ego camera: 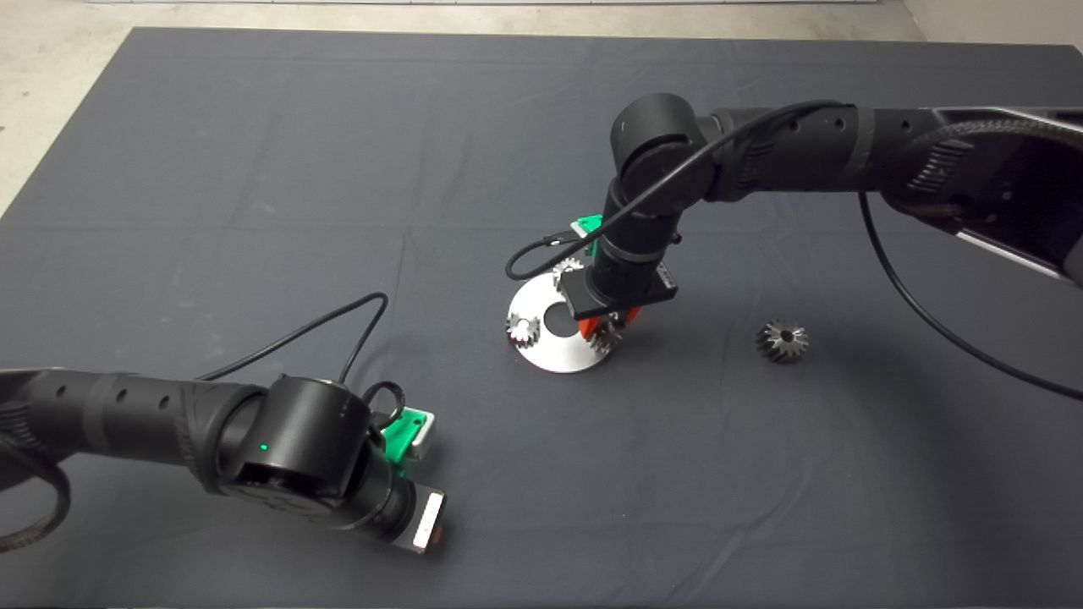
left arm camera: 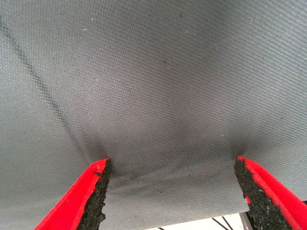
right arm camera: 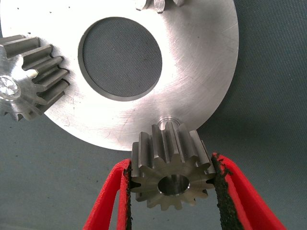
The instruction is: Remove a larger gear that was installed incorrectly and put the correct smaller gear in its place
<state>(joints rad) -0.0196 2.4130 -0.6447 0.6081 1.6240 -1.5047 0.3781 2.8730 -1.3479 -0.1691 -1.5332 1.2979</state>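
Robotics lab or test bench: wide dark grey fabric mat (ego camera: pixel 254 211) over table, pale bare concrete floor (ego camera: pixel 51 93) beyond edge, round machined steel plate with centre hole (ego camera: pixel 563 351), two cabled black robot arms.

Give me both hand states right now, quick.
Left hand: open, empty, resting over the bare mat.
Right hand: closed on the small gear, at the metal disc.

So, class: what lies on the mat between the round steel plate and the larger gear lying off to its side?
Nothing: in the head view only bare dark mat separates the steel plate from the larger gear.
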